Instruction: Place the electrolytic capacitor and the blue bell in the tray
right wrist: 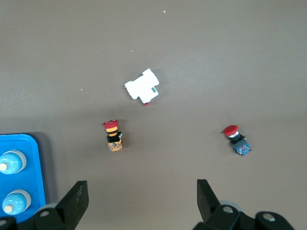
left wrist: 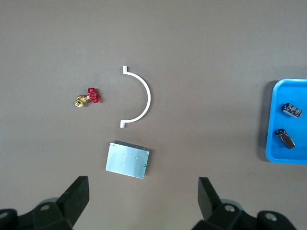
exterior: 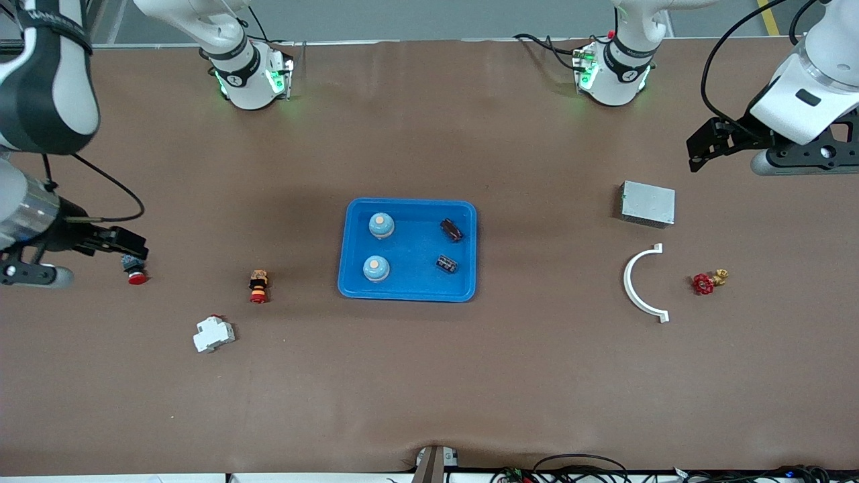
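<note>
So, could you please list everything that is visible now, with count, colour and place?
tray: 1, bright blue, middle of table
bells: 2, blue, in tray, toward the right arm's end
capacitors: 2, dark, in tray, toward the left arm's end
metal box: 1, grey, toward the left arm's end
curved bracket: 1, white, nearer the camera than the box
valve: 1, red and brass, beside the bracket
red button: 1, under the right tool
orange switch: 1, between the button and the tray
breaker: 1, white, nearer the camera than the switch
left tool: open, above the table near the box
right tool: open, over the button
</note>
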Motion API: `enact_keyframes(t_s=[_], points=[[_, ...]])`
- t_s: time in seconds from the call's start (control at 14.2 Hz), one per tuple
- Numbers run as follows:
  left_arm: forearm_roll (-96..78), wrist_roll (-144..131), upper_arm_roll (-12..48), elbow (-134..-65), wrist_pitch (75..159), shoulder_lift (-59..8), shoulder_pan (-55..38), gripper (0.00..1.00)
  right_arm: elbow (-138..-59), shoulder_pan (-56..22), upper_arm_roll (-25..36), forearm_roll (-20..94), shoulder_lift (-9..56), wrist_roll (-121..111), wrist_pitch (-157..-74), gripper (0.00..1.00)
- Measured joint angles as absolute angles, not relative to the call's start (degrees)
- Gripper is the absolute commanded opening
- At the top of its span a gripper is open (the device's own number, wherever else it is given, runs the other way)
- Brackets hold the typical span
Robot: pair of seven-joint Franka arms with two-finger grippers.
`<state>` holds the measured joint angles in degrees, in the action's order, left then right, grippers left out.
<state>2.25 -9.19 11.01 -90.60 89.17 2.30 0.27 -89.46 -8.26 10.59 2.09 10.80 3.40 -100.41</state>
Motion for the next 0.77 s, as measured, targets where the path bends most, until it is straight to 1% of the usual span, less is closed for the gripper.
enact_keyframes(t_s=[0.49,0.77], points=[[2.25,-8.04,11.66,-90.50,87.42,2.76,0.18,1.00,-89.44,-3.80,10.57,2.06,5.79,-2.39,-97.66,1.00],[2.25,-5.61,11.55,-90.52,85.31,4.99,0.48,1.00,-89.58,-3.18,10.31,2.08,5.49,-4.67,-97.68,1.00]])
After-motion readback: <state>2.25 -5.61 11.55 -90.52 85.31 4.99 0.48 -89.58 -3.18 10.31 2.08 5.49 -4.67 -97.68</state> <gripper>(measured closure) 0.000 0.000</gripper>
